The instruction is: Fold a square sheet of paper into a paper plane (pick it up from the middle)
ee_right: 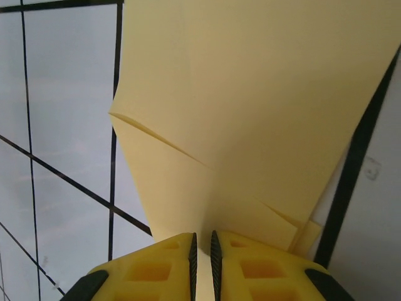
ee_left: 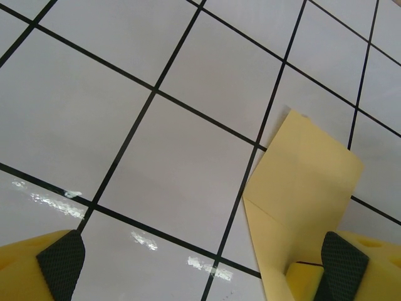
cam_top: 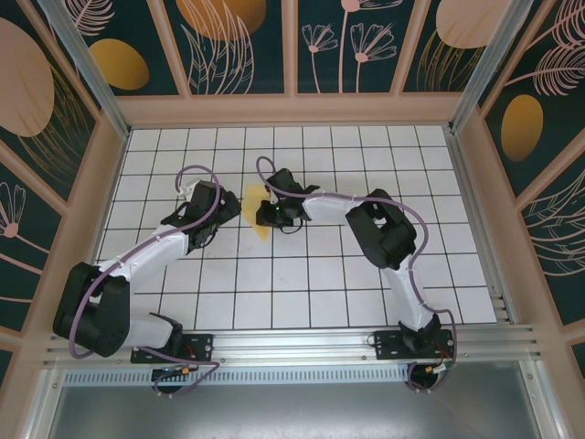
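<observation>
Dark teal walls painted with orange ovals and pale plant outlines box in what I am watching, with a white tiled table ruled in thin black lines below them. From overhead I see the left arm swing out from its base and fold back towards mid-table, wrist low. The right arm rises from its base, bends at a high elbow and reaches leftwards, also with the wrist down near the tiles.

Between the two wrists, a little left of the table's centre, is the thin, plain yellow sheet of paper. It is partly folded, so from above it looks like a narrow shape tapering to a point on the near side. On my right wrist camera the sheet of paper shows overlapping layers, with diagonal fold edges running down towards the fingers. On my left wrist camera it shows a raised flap with an angled corner and one diagonal crease.

The right gripper is pinched nearly closed on an edge of the paper, a thin yellow strip showing between its dark pads. The left gripper stands wide apart and holds nothing. The paper sits just beside its right-hand finger, and I cannot tell if they touch.
</observation>
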### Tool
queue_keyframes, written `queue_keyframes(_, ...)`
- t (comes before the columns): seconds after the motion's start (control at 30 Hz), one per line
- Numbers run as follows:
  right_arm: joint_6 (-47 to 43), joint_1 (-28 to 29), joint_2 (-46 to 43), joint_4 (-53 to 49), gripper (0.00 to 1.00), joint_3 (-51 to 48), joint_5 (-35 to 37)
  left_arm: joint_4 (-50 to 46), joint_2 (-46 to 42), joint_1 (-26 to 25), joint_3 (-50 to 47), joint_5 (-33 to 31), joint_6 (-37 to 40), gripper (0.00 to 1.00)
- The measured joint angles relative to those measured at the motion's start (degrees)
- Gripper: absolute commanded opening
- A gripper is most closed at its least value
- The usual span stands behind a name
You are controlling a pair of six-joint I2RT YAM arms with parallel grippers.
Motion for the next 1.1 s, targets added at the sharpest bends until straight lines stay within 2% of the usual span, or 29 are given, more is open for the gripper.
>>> queue_keyframes(0.17, -11.5, -1.1, -0.3, -3.4, 0.2, 0.1, -1.5, 0.4, 0.0, 0.0, 0.0, 1.2, 0.0, 0.98)
queue_keyframes(0.3, -22.8, -3.7, -4.1, -8.5, 0.19, -3.9, -1.9, 1.7, 0.0, 0.0, -0.1, 2.8, 0.0, 0.99)
queue_keyframes(0.5, -30.9, -7.7, -11.0, -17.9, 0.22, -9.1, 3.3, 3.5, 1.0, 0.0, -0.2, 5.6, 0.0, 0.99)
queue_keyframes(0.6, -28.9, -8.3, -14.1, -18.2, 0.25, -10.2, 5.7, 4.2, 1.5, 0.0, -0.5, 7.0, 0.0, 0.98)
queue_keyframes(0.8, -13.6, -7.7, -22.4, -9.6, 0.26, -15.3, 6.7, 6.3, 2.1, 0.0, -1.2, 9.5, 0.0, 0.98)
queue_keyframes(0.93, -6.1, -5.6, -21.2, -5.2, 0.25, -16.7, 7.3, 7.4, 3.2, 0.0, -1.3, 11.6, 0.0, 0.98)
queue_keyframes(1.1, -1.3, -4.7, -20.2, -1.5, 0.25, -19.1, 7.8, 9.7, 3.4, 0.0, -2.3, 15.0, -0.7, 0.97)
